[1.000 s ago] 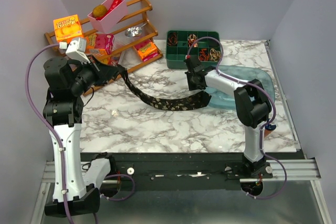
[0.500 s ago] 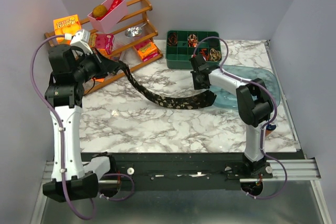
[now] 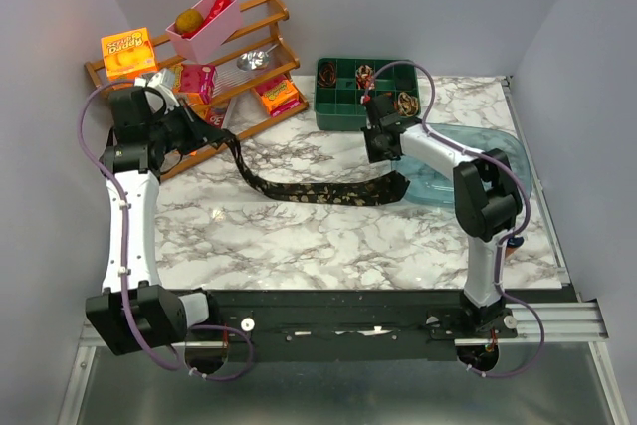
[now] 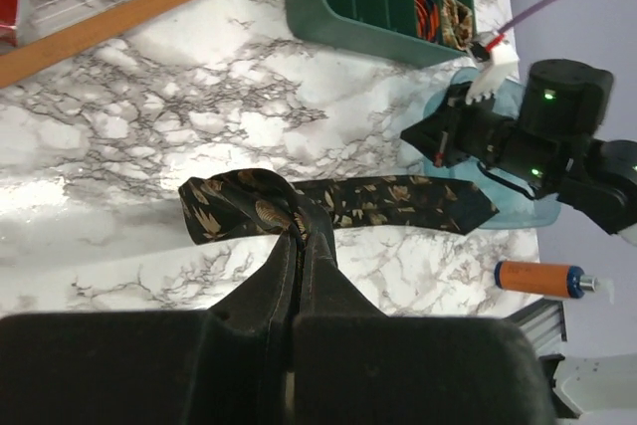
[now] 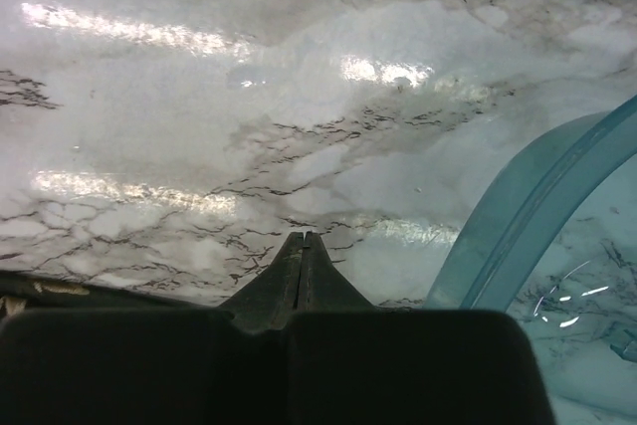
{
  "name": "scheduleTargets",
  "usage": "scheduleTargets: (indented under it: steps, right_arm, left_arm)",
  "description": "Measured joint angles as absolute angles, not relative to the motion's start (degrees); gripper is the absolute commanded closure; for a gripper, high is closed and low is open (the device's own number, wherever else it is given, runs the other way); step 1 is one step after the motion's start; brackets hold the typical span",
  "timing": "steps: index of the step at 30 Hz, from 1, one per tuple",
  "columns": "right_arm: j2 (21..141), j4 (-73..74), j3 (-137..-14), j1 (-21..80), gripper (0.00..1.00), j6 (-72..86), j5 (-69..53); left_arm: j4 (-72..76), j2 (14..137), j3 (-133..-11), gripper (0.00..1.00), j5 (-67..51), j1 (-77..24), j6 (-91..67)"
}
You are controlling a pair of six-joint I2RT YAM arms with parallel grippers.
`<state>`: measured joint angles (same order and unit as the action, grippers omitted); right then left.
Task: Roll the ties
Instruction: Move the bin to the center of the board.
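Observation:
A dark tie (image 3: 318, 191) with a small tan-gold pattern lies stretched across the marble table. Its wide end reaches the blue tray at the right. My left gripper (image 3: 223, 134) is shut on the tie's narrow end near the wooden rack. In the left wrist view the tie (image 4: 398, 202) bunches into a fold at my shut gripper (image 4: 299, 238). My right gripper (image 3: 383, 149) is shut and empty, hovering just behind the tie's wide end. In the right wrist view the shut gripper (image 5: 304, 239) is over bare marble. Small rolled ties (image 3: 398, 102) sit in the green organizer (image 3: 333, 111).
A wooden rack (image 3: 254, 121) with snack boxes and a pink bin (image 3: 204, 27) stands at the back left. A translucent blue tray (image 3: 503, 151) lies at the right, and its rim (image 5: 528, 216) shows in the right wrist view. An orange bottle stands in front of the tray.
My left arm has swung back towards the rack, and the tie end it holds has dropped so the tie lies flatter. My right gripper has drifted slightly right and back, still shut.

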<state>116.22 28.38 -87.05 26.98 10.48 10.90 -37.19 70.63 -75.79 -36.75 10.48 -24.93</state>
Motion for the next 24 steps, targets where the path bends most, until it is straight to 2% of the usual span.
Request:
scheduleTargets:
  steps: [8, 15, 24]
  right_arm:
    - [114.76, 28.95, -87.59, 26.89, 0.99, 7.4, 2.46]
    - [117.89, 35.79, -90.45, 27.62, 0.99, 6.59, 0.1]
    - [118.52, 43.81, -90.28, 30.09, 0.99, 6.33, 3.4]
  left_arm:
    - [-32.05, 67.44, -65.56, 1.0, -36.6, 17.28, -29.98]
    - [-29.67, 66.65, -65.98, 1.0, -37.15, 17.41, -32.01]
    - [-28.47, 66.92, -67.55, 1.0, -39.72, 16.34, -32.84]
